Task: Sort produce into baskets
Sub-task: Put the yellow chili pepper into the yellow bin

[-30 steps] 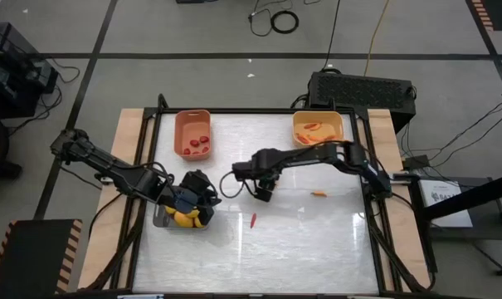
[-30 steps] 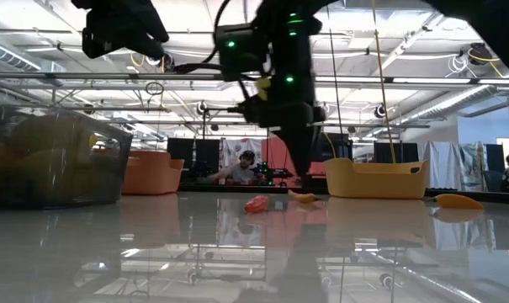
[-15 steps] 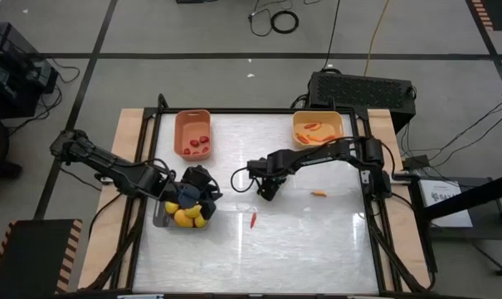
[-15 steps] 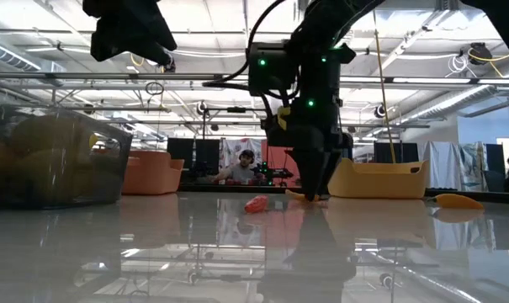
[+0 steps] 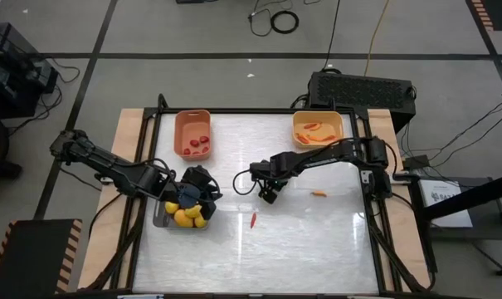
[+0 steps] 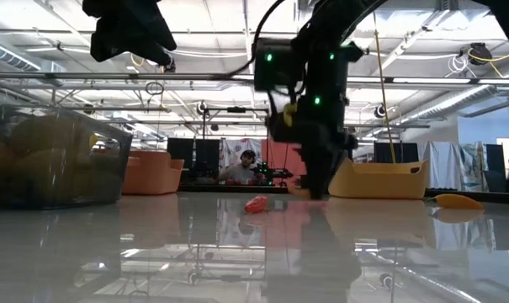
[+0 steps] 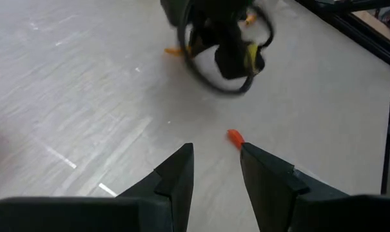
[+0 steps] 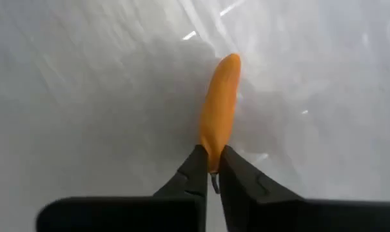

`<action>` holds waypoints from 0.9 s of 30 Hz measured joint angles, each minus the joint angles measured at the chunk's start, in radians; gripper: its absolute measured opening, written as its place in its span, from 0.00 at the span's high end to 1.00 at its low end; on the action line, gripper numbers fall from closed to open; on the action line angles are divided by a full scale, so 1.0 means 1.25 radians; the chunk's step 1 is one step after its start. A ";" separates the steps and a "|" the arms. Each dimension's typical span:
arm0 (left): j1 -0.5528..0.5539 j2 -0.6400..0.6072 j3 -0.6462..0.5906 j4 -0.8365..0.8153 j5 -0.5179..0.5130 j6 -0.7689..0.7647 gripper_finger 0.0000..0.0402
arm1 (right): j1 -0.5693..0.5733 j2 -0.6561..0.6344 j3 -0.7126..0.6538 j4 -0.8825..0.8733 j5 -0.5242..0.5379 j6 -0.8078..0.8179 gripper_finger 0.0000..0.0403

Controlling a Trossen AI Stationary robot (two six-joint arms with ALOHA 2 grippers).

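At far left of the counter (image 5: 317, 249), the left pincer (image 5: 202, 189) hovers over the grey basket (image 5: 161, 218), where yellow fruits (image 5: 184, 216) are piled; its fingers stand narrowly apart with nothing between them, per its wrist view. Behind it, salmon basket (image 5: 192, 133) holds dark red pieces (image 5: 199, 143). Nearer the front edge, one small red piece (image 5: 253, 219) lies loose on bare counter. Mid-counter, the right pincer (image 8: 209, 169) is pinched on the tip of a slim orange pepper (image 8: 219, 106), the grip catching only the very end while the body juts forward past the fingers. To its right, a second orange pepper (image 5: 318, 193) lies unclaimed, apart from everything. At back right, the yellow-orange basket (image 5: 319, 117) already holds orange pieces. Judgement: the step is carrying the gripped pepper to that yellow-orange basket. With so little purchase, lift slowly and keep the wrist steady, as a quick swing could flick it loose; release low over the basket's middle, clear of the rim.
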 joint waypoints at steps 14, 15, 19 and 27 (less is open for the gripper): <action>0.000 0.000 0.000 -0.002 0.000 0.001 0.67 | -0.131 -0.318 0.003 -0.183 0.145 -0.090 0.96; 0.000 0.000 0.000 -0.001 -0.001 0.002 0.67 | -0.154 -0.335 0.003 -0.197 0.161 -0.095 0.96; 0.000 0.000 0.000 -0.001 -0.001 0.002 0.67 | -0.259 -0.361 0.003 -0.242 0.182 -0.125 0.97; -0.001 0.000 0.000 0.004 -0.001 -0.004 0.66 | -0.402 -0.359 -0.030 -0.229 0.189 -0.190 0.94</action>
